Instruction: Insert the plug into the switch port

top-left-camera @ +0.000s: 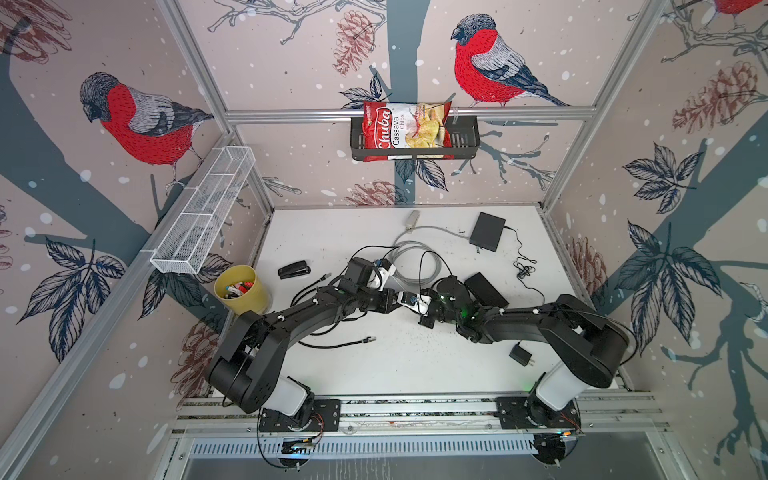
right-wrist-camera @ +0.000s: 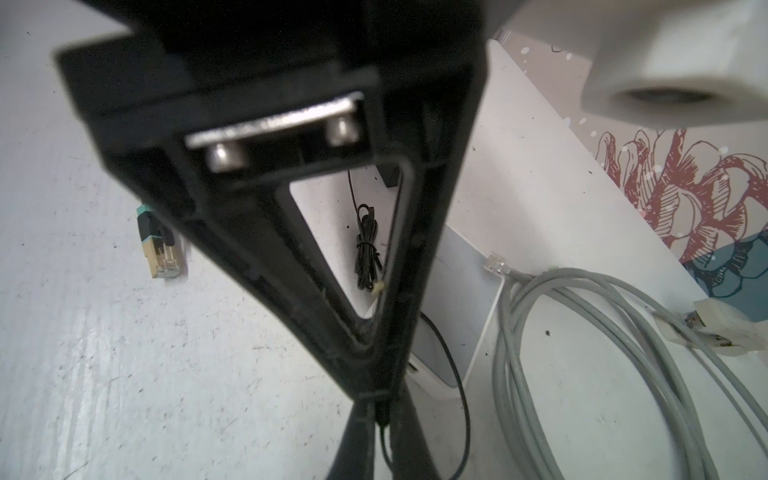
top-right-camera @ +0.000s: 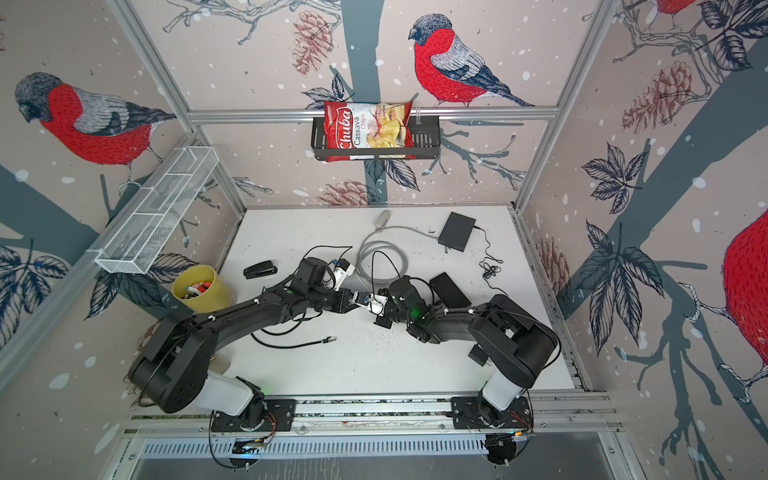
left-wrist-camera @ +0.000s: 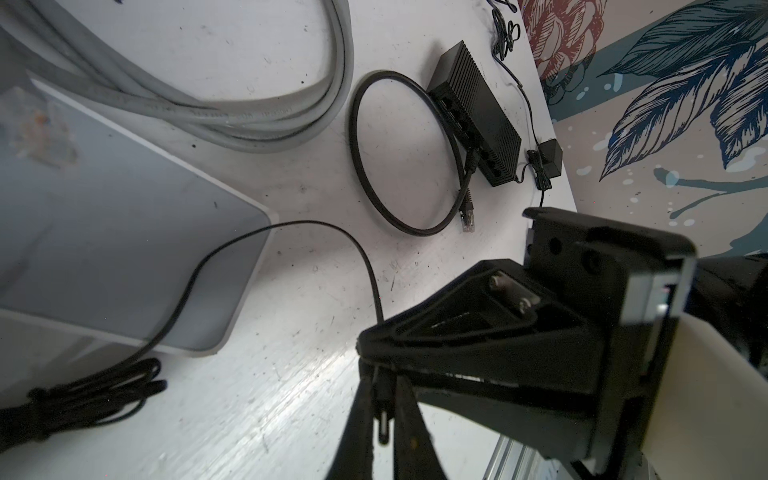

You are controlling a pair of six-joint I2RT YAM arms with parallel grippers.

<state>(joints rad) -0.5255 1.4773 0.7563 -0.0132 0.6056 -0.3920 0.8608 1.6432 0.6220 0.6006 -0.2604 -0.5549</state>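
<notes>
Over the table — the plug sits clamped in both left hand and right hand.

Both arms tip-to-tip, jaws closed

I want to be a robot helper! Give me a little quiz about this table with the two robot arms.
1. True or false: the yellow cup is empty.
2. What sits in the black basket on the back wall? A) a bag of chips B) a ball C) a banana
3. Fill the gap: the left gripper is shut on a thin black ____.
Key: 1 false, small things lie in it. 2 A. 3 plug.
</notes>
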